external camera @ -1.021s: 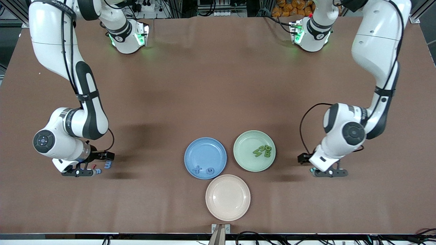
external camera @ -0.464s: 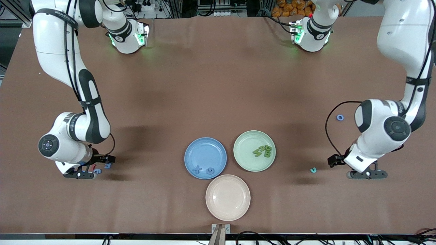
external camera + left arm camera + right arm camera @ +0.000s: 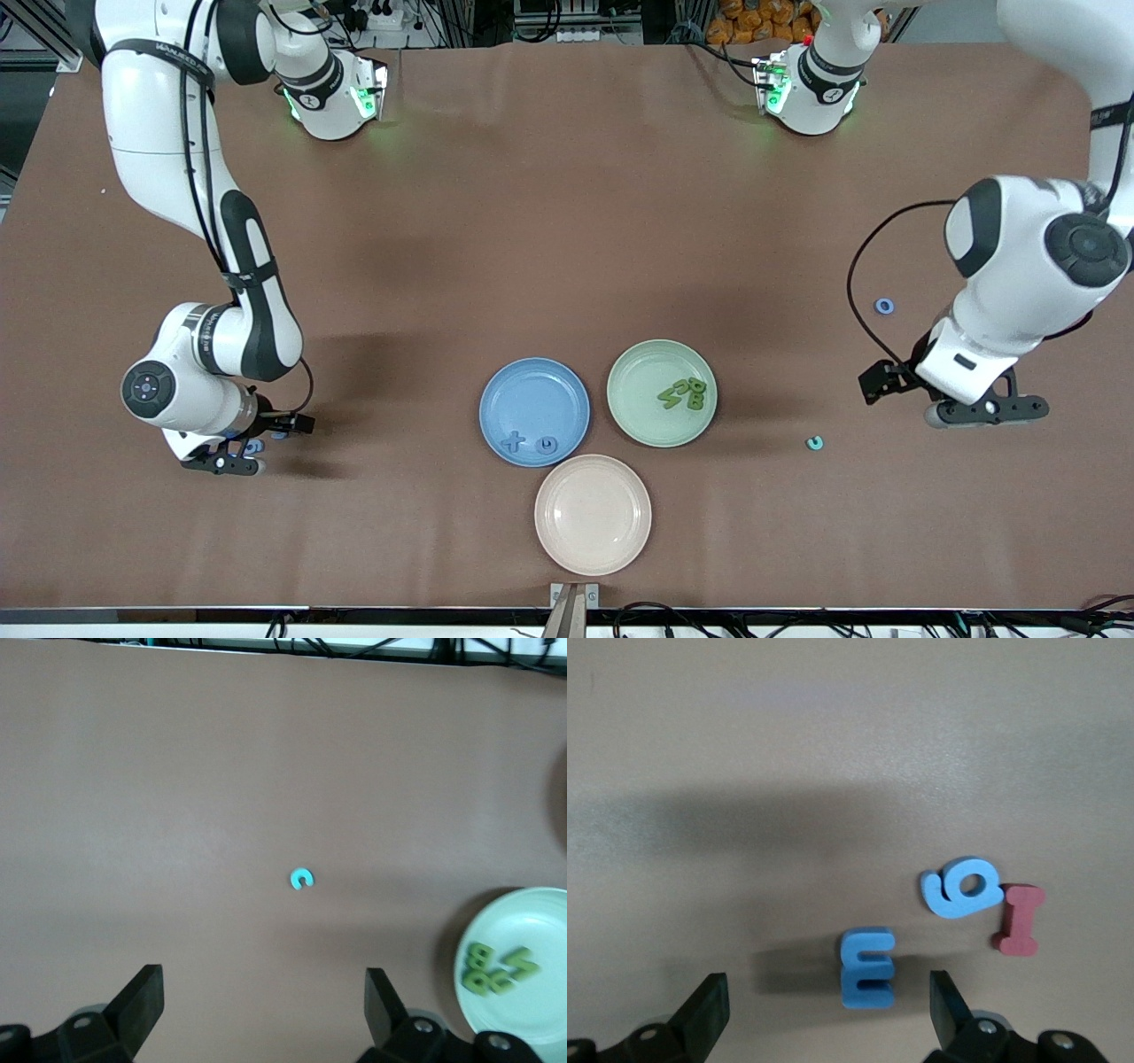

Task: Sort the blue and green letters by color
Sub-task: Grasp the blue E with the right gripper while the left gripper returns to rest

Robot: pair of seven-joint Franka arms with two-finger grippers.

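A: We see three smooth round plates near the front camera: a blue plate, a green plate beside it toward the left arm's end, and a pink plate nearest the camera, all on a matte brown table.

B: In the blue plate we make out two blue shapes, an x and a ring-like one. The green plate holds a heap of green letters, chunky and overlapping; in the left wrist view we read a B among them.

A: The right gripper hangs low over the table at the right arm's end, jaws wide apart, holding nothing. Between its fingers we see a thick foam-like blue E, flat on the table. Near it lie a rounded blue 9 and, touching the 9, a dark red bar shaped like an I.

B: The left gripper is over bare table at the left arm's end, jaws spread wide, empty. We see a tiny teal C lying between it and the green plate, and a small blue ring farther from the camera.
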